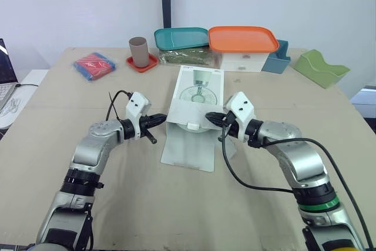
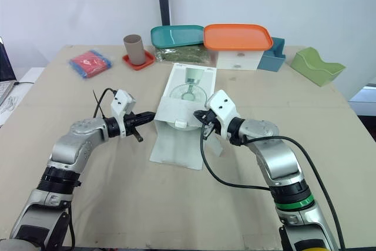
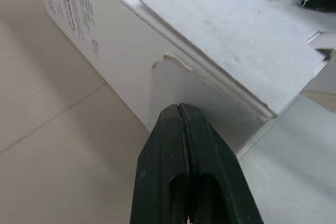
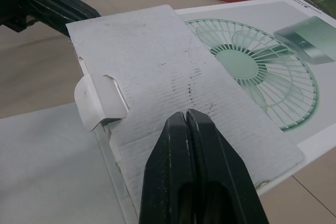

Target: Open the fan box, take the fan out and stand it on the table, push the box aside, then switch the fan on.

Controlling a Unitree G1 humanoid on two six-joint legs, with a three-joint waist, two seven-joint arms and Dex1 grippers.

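Cardboard lay between my two pincers: the fan box [image 1: 197, 95] sat flat on the table [image 1: 176, 204], with the left pincer [image 1: 160, 119] on one side of its near end and the right pincer [image 1: 208, 117] on the other. The left pincer was clenched, its fingers [image 3: 168, 166] pressed together with nothing between them. Its tip was just beside the box's side wall, at a small rounded tab [image 3: 173, 72]; I could not tell whether it touched.

The right pincer was clenched too, empty as far as I could see. Its tip was over a flap [image 4: 157, 87] turned back across the box top, bare inner face up. Whether it rested on that flap or hung clear of it I could not make out.

Nearer to me than either pincer, a long white flap [image 1: 189, 148] lay spread on the table. Beyond the right pincer's tip the top panel carried a printed fan picture [image 4: 252, 66], partly covered by the turned-back flap. Whatever the box held was mostly hidden behind cardboard.

Well beyond both pincers stood a brown cup [image 1: 139, 51], a teal tray [image 1: 181, 37] and an orange lid [image 1: 243, 39]. A red-and-blue packet [image 1: 94, 64] lay out past the left pincer.
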